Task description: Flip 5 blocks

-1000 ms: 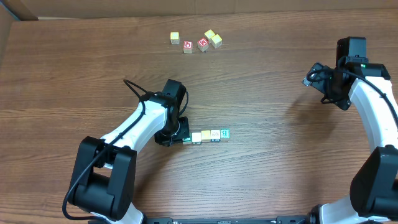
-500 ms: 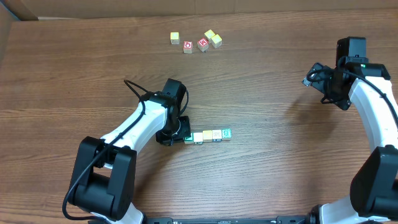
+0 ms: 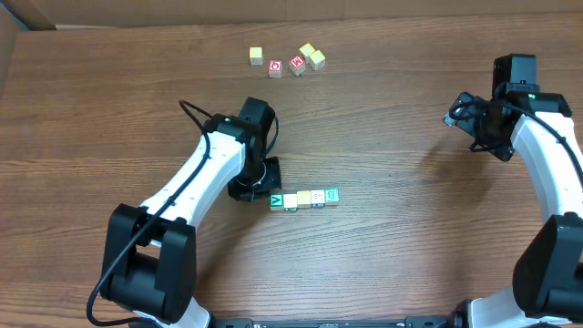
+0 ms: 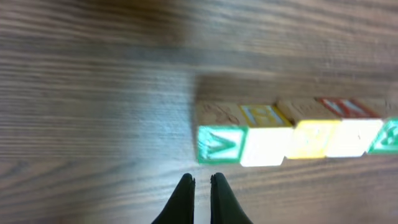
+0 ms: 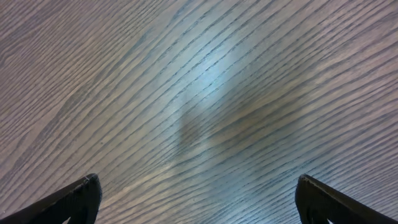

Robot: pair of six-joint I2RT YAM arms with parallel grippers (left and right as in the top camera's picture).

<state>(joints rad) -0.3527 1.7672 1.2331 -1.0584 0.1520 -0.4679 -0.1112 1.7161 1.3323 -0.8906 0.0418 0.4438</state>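
Roughly in the middle of the brown wood-grain table (image 3: 401, 255), five tiny wooden alphabet cubes (image 3: 304, 198) lie in one straight row, each touching the next. At the row's left end in the overhead view sits the cube with a green-framed letter V (image 3: 277, 199) on top. Next come a plain white-topped cube (image 3: 291, 200), a pale yellow cube (image 3: 304, 198), a cream cube (image 3: 318, 197) and, at the other end, a teal-framed cube (image 3: 332, 195) whose letter is too small to read. From the left wrist camera the same row runs across the picture, blurred, with the V cube nearest the middle.

The left tool (image 4: 200, 182) is fully closed, its two black fingers pressed together and holding nothing. Its tips sit just beside the V cube, apart from it, with a strip of bare table between. The white left arm (image 3: 200, 178) reaches in from the near left edge.

Well apart, near the table's far edge, lies a loose cluster of five more small cubes (image 3: 297, 65): three pale yellow and two with red faces.

The right tool (image 5: 198, 186) is wide open and empty, its two dark fingers showing at the picture's bottom corners over bare table. The white right arm (image 3: 542, 155) stands at the table's right side, far from every cube.
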